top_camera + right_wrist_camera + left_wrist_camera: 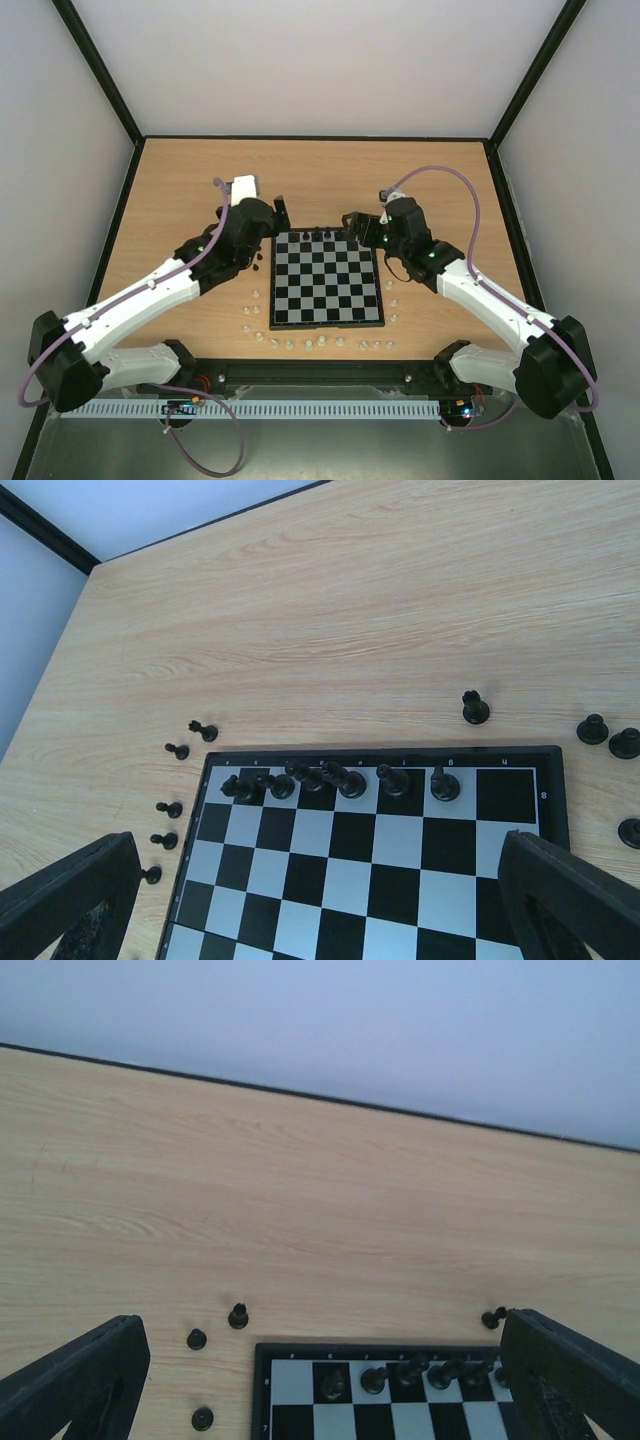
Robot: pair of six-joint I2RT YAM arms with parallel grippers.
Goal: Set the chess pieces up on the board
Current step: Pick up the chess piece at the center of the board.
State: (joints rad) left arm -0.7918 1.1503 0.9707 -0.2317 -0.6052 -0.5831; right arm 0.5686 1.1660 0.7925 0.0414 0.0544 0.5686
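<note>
1. Both grippers are released, jaws spread wide and holding nothing. The left gripper (320, 1325) and the right gripper (318, 840) each hang over the far edge of the board (515, 795), with the back-row squares lying between their fingers.
2. A handful of chess pieces (345, 778) stand crowded in that back row, between the right fingers and a little ahead of them. A finger coming down for a neighbouring square could bowl several over.
3. The loose black pieces (475, 708) sit on the table (350, 600), ahead of the fingers and outside them on both sides. They stand upright. They are so tiny that wide jaws may close off-centre and flick one away.
4. One standing piece (493, 1317) shows just beside a fingertip of the left gripper. A small sideways move could knock it away.
5. The two grippers are near each other over the same board edge, so reaching for adjoining squares risks a bump.
6. The white pieces (310, 343) sit well behind the fingers, along the board's near edge. A sweeping forearm could scatter them.
</note>
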